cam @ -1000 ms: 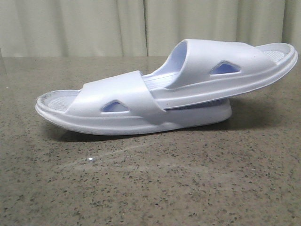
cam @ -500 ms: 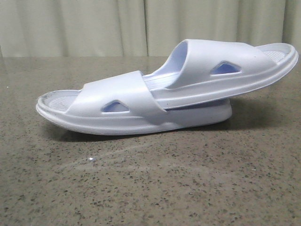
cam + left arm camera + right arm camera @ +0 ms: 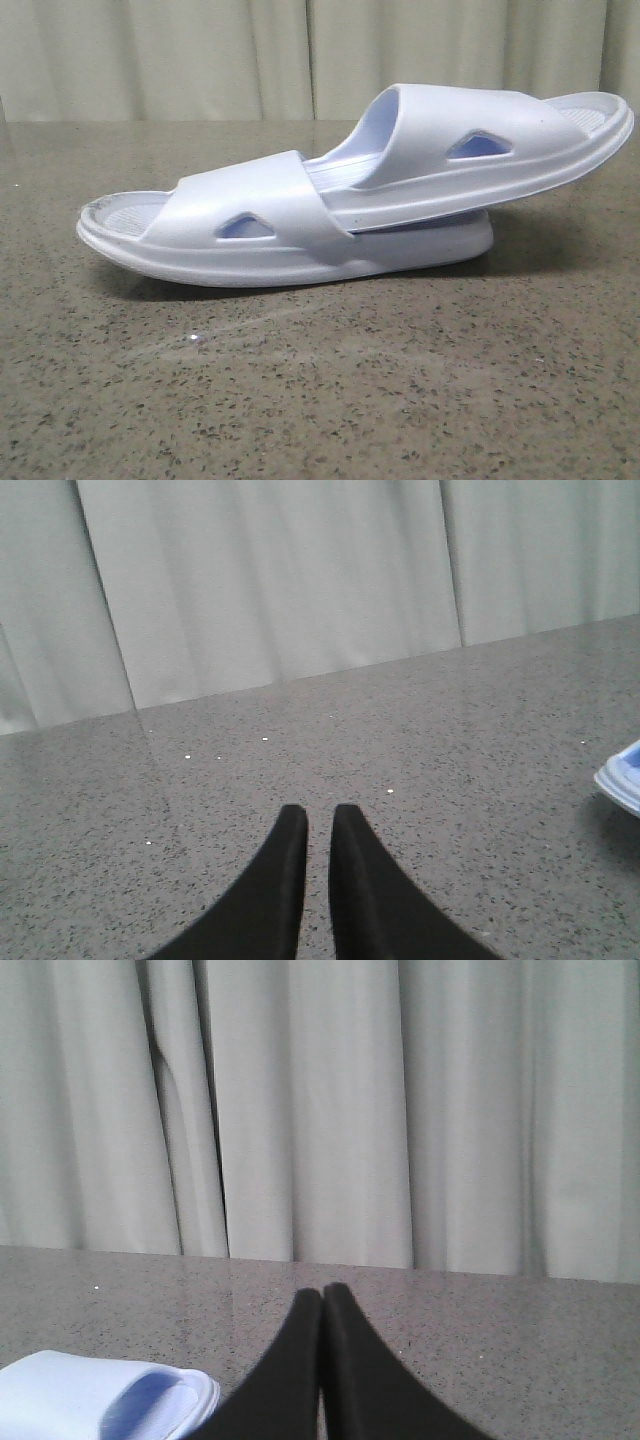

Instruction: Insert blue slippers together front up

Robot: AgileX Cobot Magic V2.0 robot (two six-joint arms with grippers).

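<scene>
In the front view the two blue slippers lie nested on the speckled table. The lower slipper [image 3: 240,250] lies flat, one end to the left. The upper slipper [image 3: 430,125] has one end tucked under the lower one's strap and tilts up to the right. No gripper shows in the front view. My left gripper [image 3: 319,815] is empty, its fingers drawn together with a thin gap, over bare table; a slipper edge [image 3: 622,780] shows far off to its side. My right gripper [image 3: 322,1295] is shut and empty, with a slipper end [image 3: 90,1395] beside it.
The grey speckled stone table [image 3: 320,400] extends in front of and around the slippers. A pale curtain [image 3: 200,60] hangs behind the table's far edge; it also fills the back of the left wrist view [image 3: 300,580] and the right wrist view [image 3: 350,1110].
</scene>
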